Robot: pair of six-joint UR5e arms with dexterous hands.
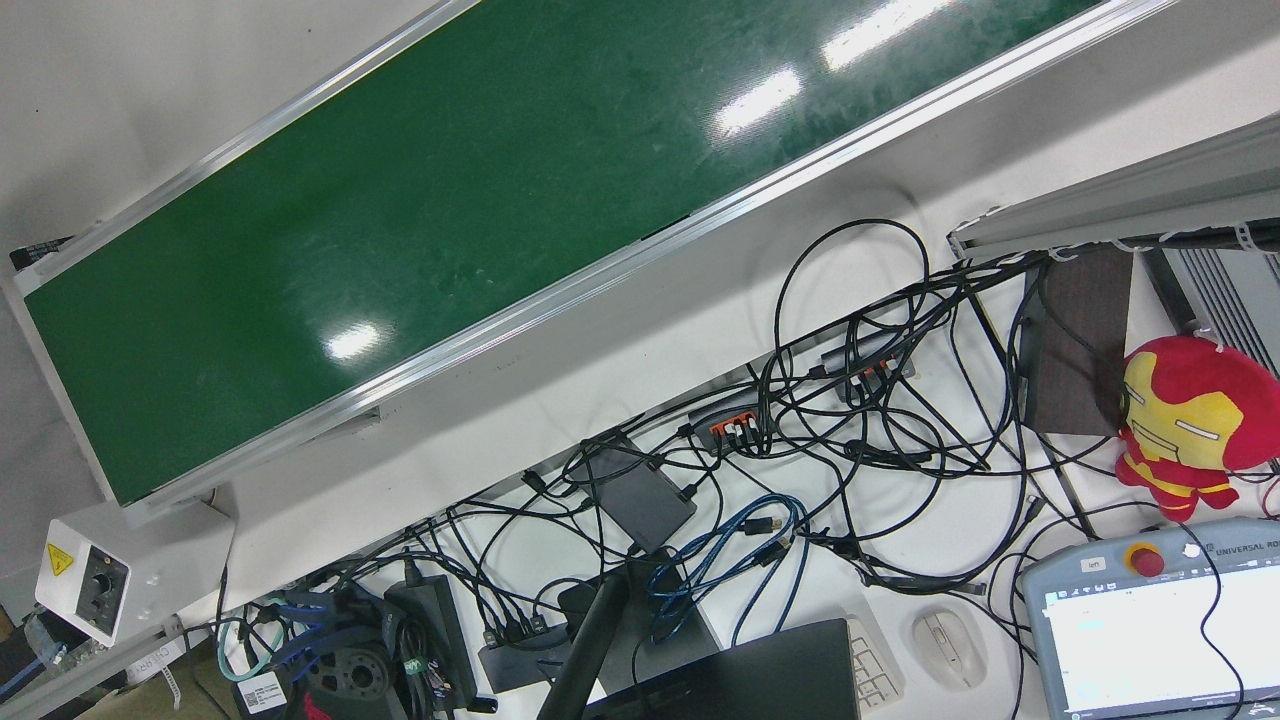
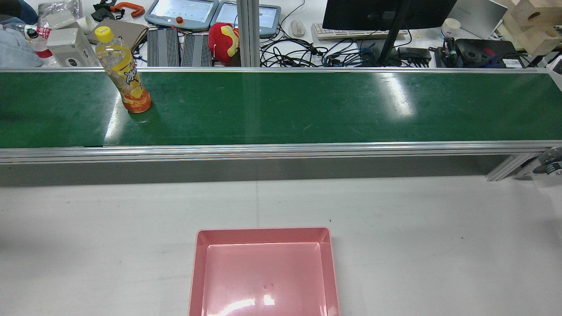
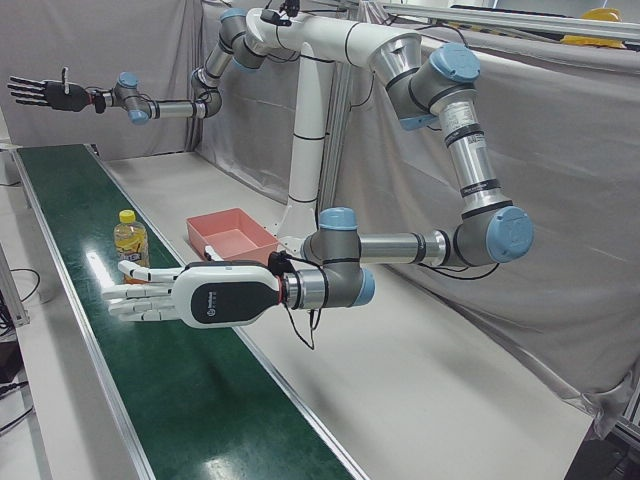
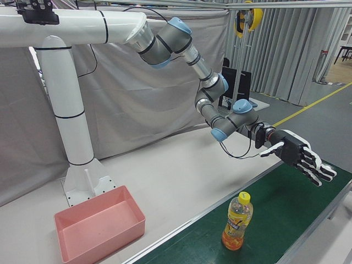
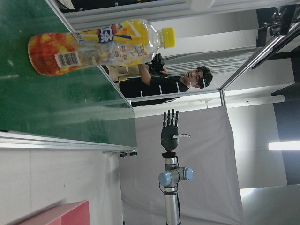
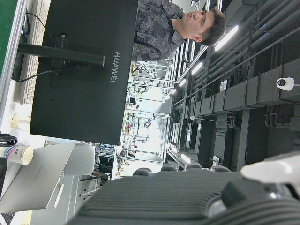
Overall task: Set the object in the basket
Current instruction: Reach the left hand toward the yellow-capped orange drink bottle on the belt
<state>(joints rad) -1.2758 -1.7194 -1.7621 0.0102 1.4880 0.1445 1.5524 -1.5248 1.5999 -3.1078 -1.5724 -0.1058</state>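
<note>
An orange-drink bottle [image 2: 125, 72] with a yellow cap stands upright on the green conveyor belt [image 2: 307, 105], toward the rear view's left. It also shows in the left-front view [image 3: 130, 243], the right-front view [image 4: 236, 220] and the left hand view [image 5: 103, 47]. My left hand [image 3: 175, 293] is open with fingers spread, held level above the belt beside the bottle and apart from it; it also shows in the right-front view [image 4: 300, 155]. My right hand [image 3: 45, 93] is open and raised high over the far end of the belt. The pink basket [image 2: 263, 229] sits empty on the white table.
The belt's aluminium rail [image 2: 281, 149] runs between the basket's table and the belt. Behind the belt are a monitor [image 2: 386, 13], cables, a red plush toy [image 2: 223, 39] and teach pendants. A person [image 5: 159, 84] stands beyond the belt.
</note>
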